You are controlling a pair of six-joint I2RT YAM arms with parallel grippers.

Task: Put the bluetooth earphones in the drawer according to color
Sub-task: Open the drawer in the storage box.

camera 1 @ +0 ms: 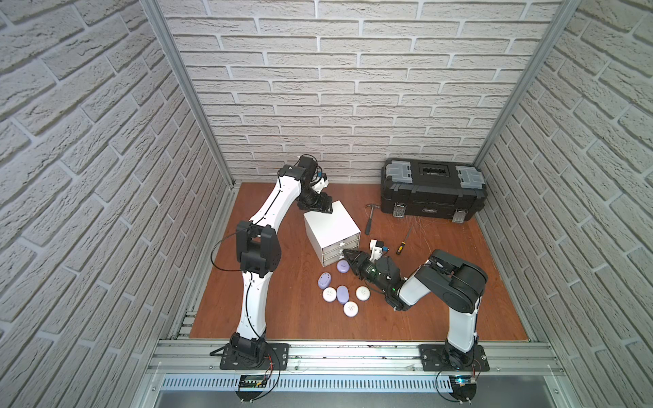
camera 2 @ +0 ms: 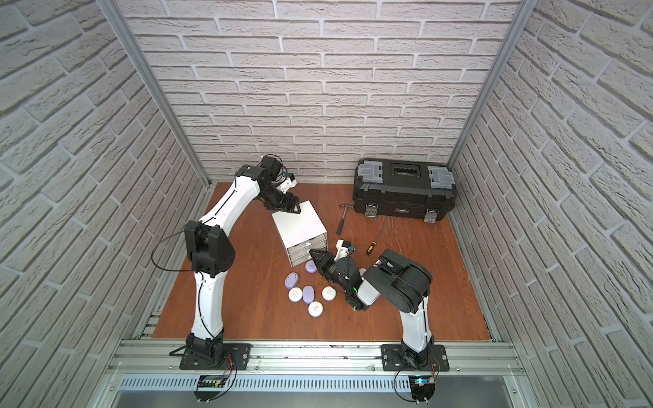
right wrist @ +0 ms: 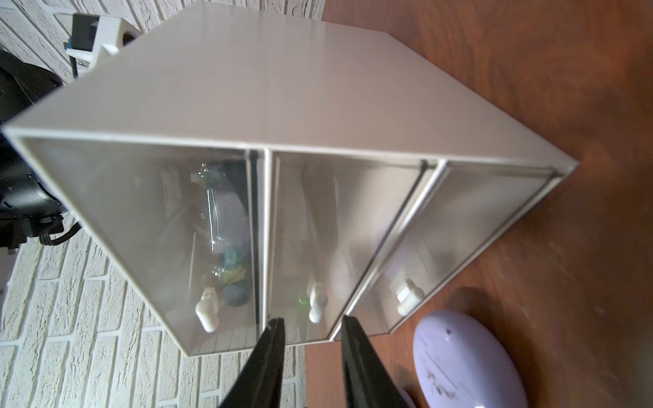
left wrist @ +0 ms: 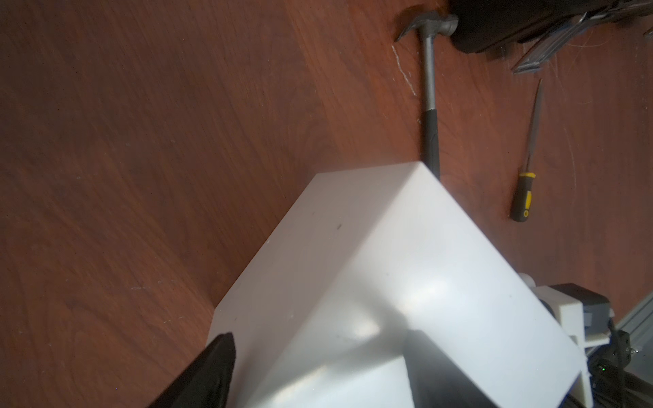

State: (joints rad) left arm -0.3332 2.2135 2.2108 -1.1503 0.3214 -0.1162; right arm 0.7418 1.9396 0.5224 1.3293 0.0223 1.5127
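Right gripper [right wrist: 312, 322], mine, noses up to the drawer cabinet [right wrist: 247, 88]. Its jaws are part-open and empty, with a tip on either side of the middle pull [right wrist: 317, 303] and neither touching it.

As I judge it, the step in hand is opening the middle drawer, before any case goes in. The next move calls for a short push forward, a pinch on that small pull, and a straight draw back toward 4 o'clock.

A lavender earphone case [right wrist: 466, 356] lies on the table [camera 1: 282, 318] just beside my fingers, close under the cabinet's front. I expect the drawer to pass over it, but my wrist must not drop. Five more cases, lavender and white, cluster at 7 o'clock from the tips in a top view, among them a white earphone case [camera 1: 362, 293] nearest my arm.

At 11 o'clock the left gripper [camera 1: 319, 207] sits astride the cabinet's rear top corner with its jaws spread wide. Whether they pinch it I cannot tell.

The screwdriver [camera 1: 400, 248] lies near at 3 o'clock. The hammer [camera 1: 370, 220] and toolbox [camera 1: 433, 190] stand off at 1 o'clock. Bare floor opens at 8 o'clock.
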